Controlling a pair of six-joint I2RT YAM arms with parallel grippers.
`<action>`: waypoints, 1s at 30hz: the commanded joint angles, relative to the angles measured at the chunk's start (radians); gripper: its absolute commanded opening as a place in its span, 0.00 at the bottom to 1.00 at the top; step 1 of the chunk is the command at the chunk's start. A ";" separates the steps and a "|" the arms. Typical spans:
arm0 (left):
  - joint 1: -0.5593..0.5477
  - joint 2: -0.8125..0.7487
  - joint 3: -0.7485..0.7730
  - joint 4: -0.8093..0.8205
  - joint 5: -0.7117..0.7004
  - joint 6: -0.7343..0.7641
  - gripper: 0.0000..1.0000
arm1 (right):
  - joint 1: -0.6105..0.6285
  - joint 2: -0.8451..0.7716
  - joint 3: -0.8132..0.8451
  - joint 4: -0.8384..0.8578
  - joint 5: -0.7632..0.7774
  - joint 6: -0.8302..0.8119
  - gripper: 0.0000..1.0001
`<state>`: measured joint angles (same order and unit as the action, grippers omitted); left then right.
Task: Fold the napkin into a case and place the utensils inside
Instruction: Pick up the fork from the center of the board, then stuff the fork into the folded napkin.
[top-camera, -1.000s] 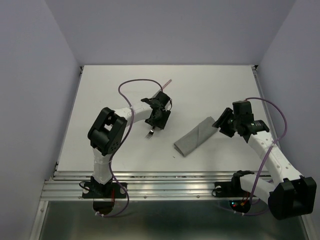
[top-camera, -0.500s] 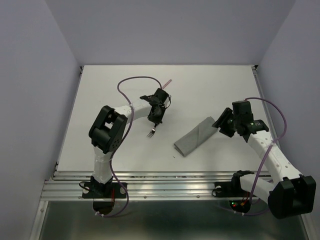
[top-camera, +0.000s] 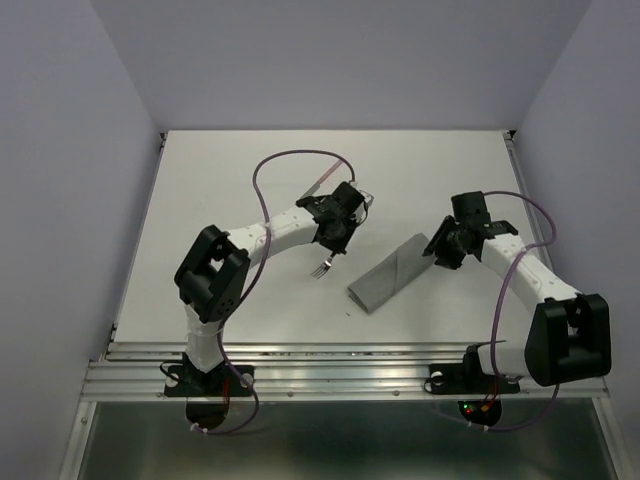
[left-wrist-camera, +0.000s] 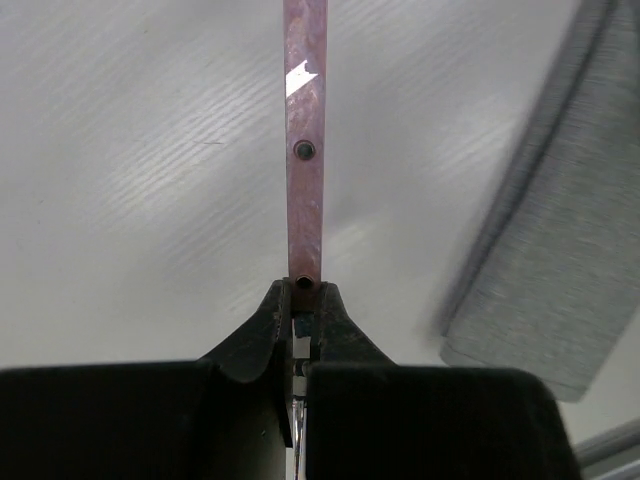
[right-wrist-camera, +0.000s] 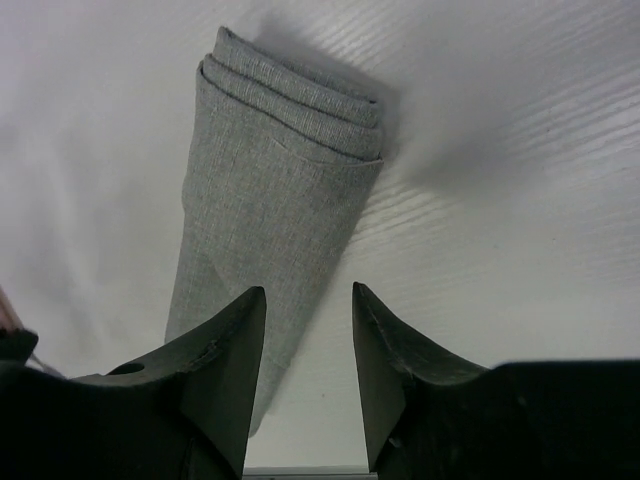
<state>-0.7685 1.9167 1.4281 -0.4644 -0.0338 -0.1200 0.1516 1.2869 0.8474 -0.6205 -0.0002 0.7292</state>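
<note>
Left gripper (left-wrist-camera: 303, 292): fingers closed on the fork (top-camera: 320, 268), clamped at the lower end of its pinkish-red handle. In the left wrist view the handle runs out beyond the fingertips and is cut off at the top edge, and only a sliver of metal shows between the fingers. From above, the tines project on the near side of the gripper and the handle is hidden beneath it. Whether the fork is clear of the table (top-camera: 440, 170) cannot be determined. The case (top-camera: 392, 268) lies flat right of centre, running diagonally from near-left to far-right, near the fork but apart from it. Right gripper (right-wrist-camera: 308, 295): fingers open, poised over the far-right end of the case; contact with the cloth cannot be confirmed. Second utensil (top-camera: 322, 181): a pinkish-red handle and part of a grey metal blade show on the table, far of the left arm, its other end hidden behind that arm. A pinkish sliver (right-wrist-camera: 6, 312) at the left edge of the right wrist view is cut off and unidentifiable.
</note>
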 joint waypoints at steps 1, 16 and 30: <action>-0.081 -0.139 0.061 -0.046 0.000 0.003 0.00 | -0.049 0.029 0.082 0.045 0.046 -0.017 0.44; -0.233 -0.095 0.061 -0.143 0.114 0.002 0.00 | -0.193 0.244 0.150 0.117 0.029 -0.050 0.27; -0.276 -0.010 0.081 -0.214 0.121 -0.012 0.00 | -0.193 0.384 0.145 0.218 -0.061 -0.059 0.29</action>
<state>-1.0317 1.9144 1.4624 -0.6491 0.0711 -0.1280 -0.0399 1.6558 0.9806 -0.4793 -0.0132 0.6868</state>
